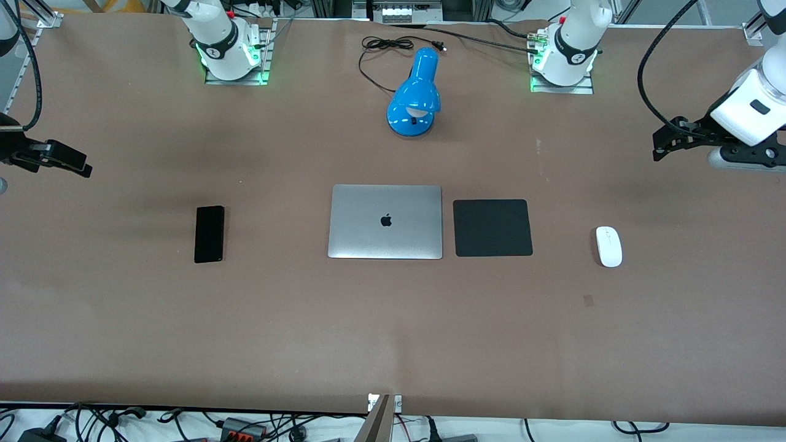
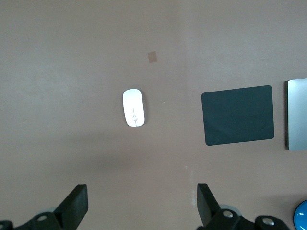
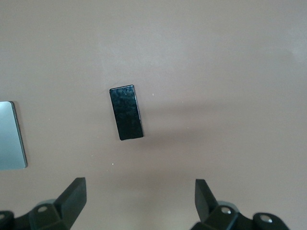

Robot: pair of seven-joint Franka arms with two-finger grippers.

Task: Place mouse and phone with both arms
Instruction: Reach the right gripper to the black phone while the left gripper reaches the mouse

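The white oval mouse [image 1: 608, 246] lies on the brown table toward the left arm's end, beside the black square pad [image 1: 492, 227]. It also shows in the left wrist view [image 2: 134, 108]. The black phone [image 1: 209, 234] lies flat toward the right arm's end, apart from the laptop, and shows in the right wrist view [image 3: 126, 112]. My left gripper [image 1: 662, 142] hangs open and empty high over bare table at its end [image 2: 142, 201]. My right gripper [image 1: 77, 162] hangs open and empty high over bare table at its end [image 3: 140, 199].
A closed silver laptop [image 1: 385, 221] lies mid-table between the phone and the pad. A blue desk lamp [image 1: 416, 92] with a black cord stands between the arm bases. Cables lie under the table's front edge.
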